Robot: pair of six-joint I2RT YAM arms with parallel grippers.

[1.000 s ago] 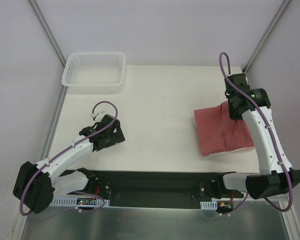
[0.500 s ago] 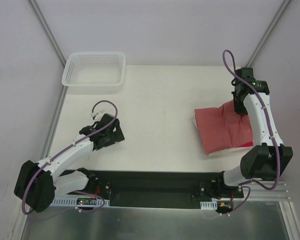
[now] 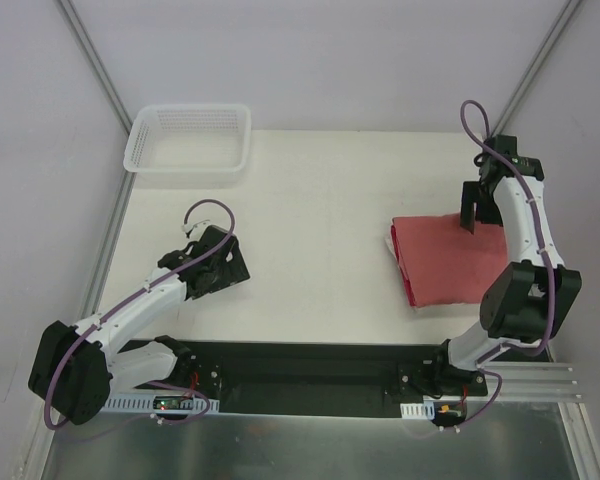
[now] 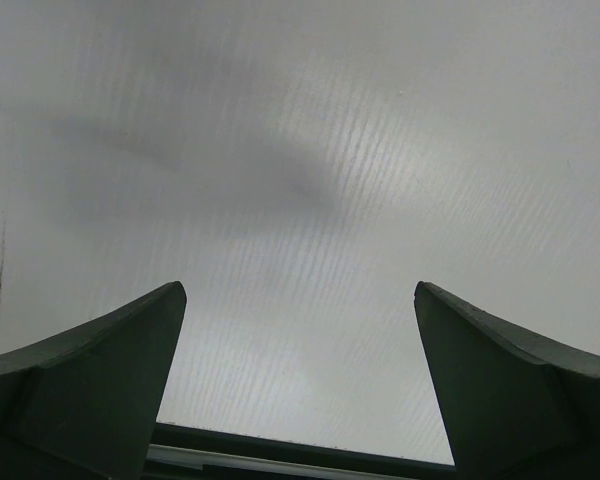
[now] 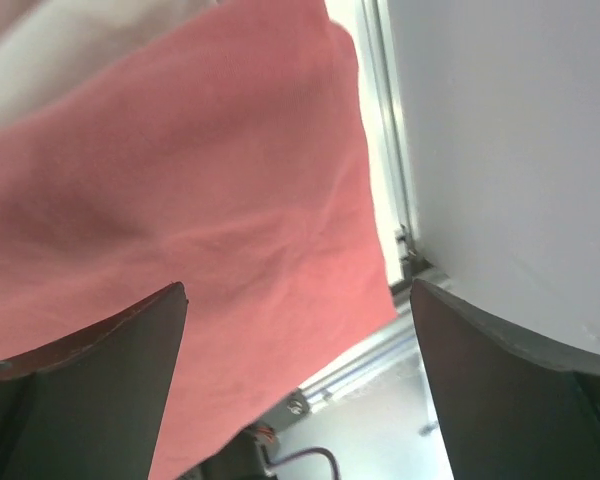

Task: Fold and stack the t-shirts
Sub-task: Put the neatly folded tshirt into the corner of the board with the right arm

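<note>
A folded salmon-pink t-shirt (image 3: pixel 450 262) lies flat on the right side of the table, with a pale layer showing along its left edge. My right gripper (image 3: pixel 483 208) hangs open just above the shirt's far edge and holds nothing. In the right wrist view the same pink t-shirt (image 5: pixel 180 200) fills the space below and ahead of the right gripper (image 5: pixel 300 300), whose jaws stand wide apart. My left gripper (image 3: pixel 228 268) rests low over the left side of the table, far from the shirt. The left wrist view shows the left gripper (image 4: pixel 300 300) open over bare table.
A white mesh basket (image 3: pixel 188 140) stands at the far left corner of the table (image 3: pixel 320 200). The enclosure wall (image 5: pixel 510 150) and its frame rail run close along the right side of the shirt. The black base rail (image 3: pixel 310 375) lies along the near edge.
My right gripper has opened and let go of the shirt's far edge. The raised edge has dropped and the shirt now lies flat. The left arm has not moved.
</note>
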